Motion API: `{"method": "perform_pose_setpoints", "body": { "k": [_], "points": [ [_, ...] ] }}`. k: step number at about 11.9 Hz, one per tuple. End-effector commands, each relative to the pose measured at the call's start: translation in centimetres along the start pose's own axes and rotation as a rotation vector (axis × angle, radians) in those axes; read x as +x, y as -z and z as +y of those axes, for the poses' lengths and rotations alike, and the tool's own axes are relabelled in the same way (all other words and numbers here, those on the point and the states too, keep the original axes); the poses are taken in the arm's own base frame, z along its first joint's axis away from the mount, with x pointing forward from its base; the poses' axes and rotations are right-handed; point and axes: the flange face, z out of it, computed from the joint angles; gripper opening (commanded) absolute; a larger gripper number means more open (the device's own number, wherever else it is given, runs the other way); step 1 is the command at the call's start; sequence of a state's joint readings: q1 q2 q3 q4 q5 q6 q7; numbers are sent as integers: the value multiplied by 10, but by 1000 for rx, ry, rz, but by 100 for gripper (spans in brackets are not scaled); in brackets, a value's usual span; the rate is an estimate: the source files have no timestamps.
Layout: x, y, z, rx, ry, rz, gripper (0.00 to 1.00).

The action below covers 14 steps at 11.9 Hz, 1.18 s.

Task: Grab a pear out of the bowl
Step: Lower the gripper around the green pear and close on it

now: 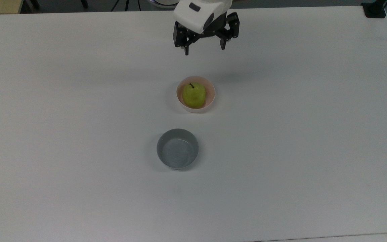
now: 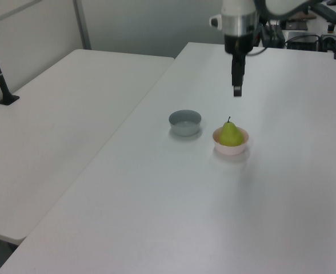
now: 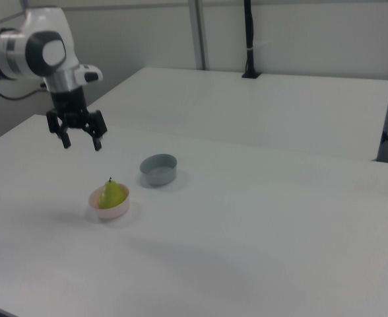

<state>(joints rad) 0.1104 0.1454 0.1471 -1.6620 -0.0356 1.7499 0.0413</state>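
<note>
While nothing's been grabbed yet, here's the rundown, nearest the top view's camera first, all placed off the pink bowl:

grey bowl point(image 1: 177, 148): empty, sits on the table point(image 1: 79, 134) near the pink one, closer to the top view's camera and a bit to the top view's left. Not part of the job, just don't clip it.

bowl point(image 1: 211, 99): the pale pink one, roughly mid-table. Upright, nothing else touching it.

pear point(image 1: 194, 95): sitting inside the bowl, stem point(image 1: 191, 85) pointing up and a little to the far side. It pokes up well over the rim in the left view, so there's plenty of fruit to get hold of.

gripper point(image 1: 204, 48): beyond the bowl in the top view, hanging in the air above the table, fingers spread wide and pointing down, holding nothing. Well apart from the pear.

step: looks like the approach phase to me, pick not started.

next move: I'd guess it needs to line up right over the pear, then drop with the fingers either side of the fat part, staying clear of the rim and the stem, then close and lift.
</note>
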Motion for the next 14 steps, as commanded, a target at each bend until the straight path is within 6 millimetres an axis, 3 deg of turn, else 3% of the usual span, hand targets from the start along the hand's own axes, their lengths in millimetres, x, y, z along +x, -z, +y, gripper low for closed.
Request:
{"method": "perform_pose_setpoints", "body": {
  "k": [1, 7, 14],
  "points": [
    [-1, -50, 1, -22, 8, -18, 100],
    [11, -124, 10, -66, 23, -43, 100],
    [24, -152, 14, -65, 24, -25, 97]
  ]
}}
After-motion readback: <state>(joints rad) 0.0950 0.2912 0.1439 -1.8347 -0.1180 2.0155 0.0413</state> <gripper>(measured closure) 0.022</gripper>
